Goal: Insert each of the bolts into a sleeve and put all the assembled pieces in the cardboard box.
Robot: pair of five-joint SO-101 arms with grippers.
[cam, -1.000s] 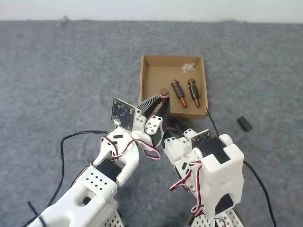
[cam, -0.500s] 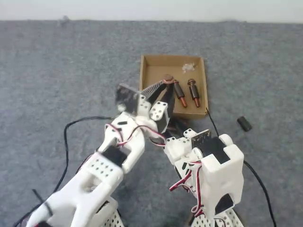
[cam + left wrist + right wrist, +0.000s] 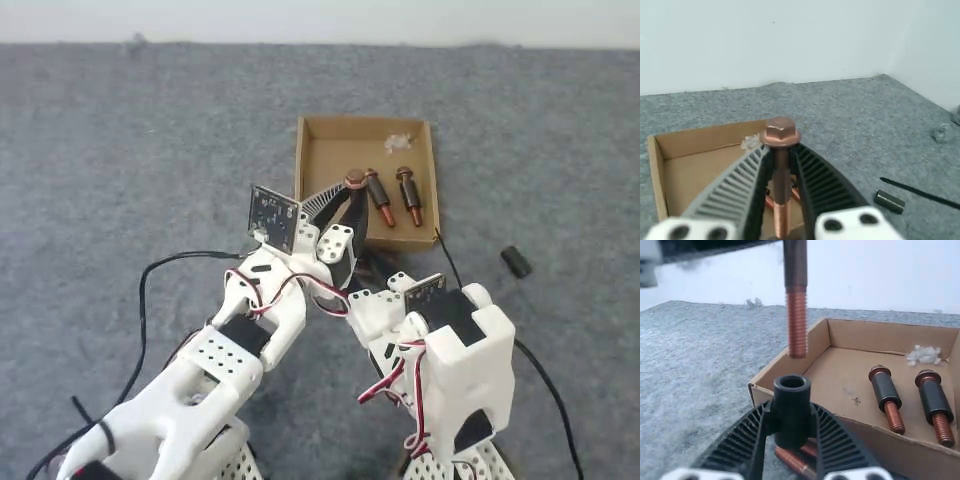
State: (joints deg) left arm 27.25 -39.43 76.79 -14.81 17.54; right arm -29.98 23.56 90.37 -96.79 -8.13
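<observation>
Left tool point(image 3: 781, 154) clamped on a copper bolt point(image 3: 782, 134), thread down, just above the black sleeve point(image 3: 791, 392) clamped in the right tool point(image 3: 791, 414), beside the cardboard box point(image 3: 875, 335)

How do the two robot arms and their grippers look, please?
The left arm and the right arm are blocky white plastic with black parts. Twisted red, white and black wires loop over their joints. The left gripper and right gripper have black ribbed fingers on white bases.
</observation>
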